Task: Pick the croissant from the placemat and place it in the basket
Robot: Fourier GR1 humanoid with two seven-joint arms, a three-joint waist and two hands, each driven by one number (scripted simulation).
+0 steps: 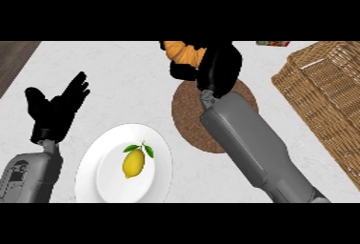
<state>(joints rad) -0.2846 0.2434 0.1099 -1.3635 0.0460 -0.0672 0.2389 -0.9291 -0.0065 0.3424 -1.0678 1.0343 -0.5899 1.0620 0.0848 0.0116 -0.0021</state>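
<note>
The golden-brown croissant (182, 53) shows near the top of the head view, partly hidden by my right hand (215, 66), whose fingers curl round it. It is held above the far edge of the round brown placemat (191, 119), most of which lies under my right forearm. The wicker basket (323, 90) stands at the right, apart from the hand. My left hand (57, 107) rests open at the left with its fingers up, holding nothing.
A white plate (105, 176) carrying a yellow lemon (134, 162) lies to the right of my left hand. A small red and green object (273, 43) sits at the back edge near the basket. Dark wood (14, 57) borders the counter at the upper left.
</note>
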